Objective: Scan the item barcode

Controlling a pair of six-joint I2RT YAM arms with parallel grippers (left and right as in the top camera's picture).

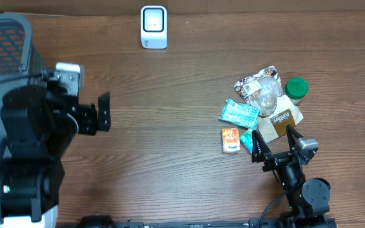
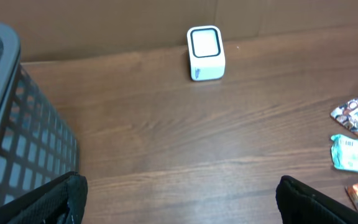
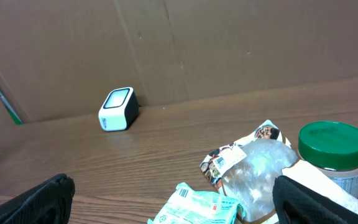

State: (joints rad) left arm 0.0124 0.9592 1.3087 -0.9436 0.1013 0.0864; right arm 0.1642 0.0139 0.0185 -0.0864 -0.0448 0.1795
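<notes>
Standing wide open and empty, the right gripper (image 1: 272,132) sits at the near edge of the pile of groceries (image 1: 265,107). That makes it plainly the nearer arm. The left gripper (image 1: 105,113), equally spread and holding nothing, hangs well apart beside the grey basket (image 1: 5,38). Just ahead of the right jaws lie a brown pouch (image 1: 282,120) and a teal packet (image 1: 239,114), its long axis slanting across the table (image 1: 170,158). A small orange box (image 1: 230,139) lies a little to their left, long side running near to far. Behind are a printed snack bag (image 1: 253,84), something clear and crinkled, and a green-lidded jar (image 1: 296,90). The white barcode scanner (image 1: 153,26) stands far back and to the left; I can see a code on the snack bag's white label.
</notes>
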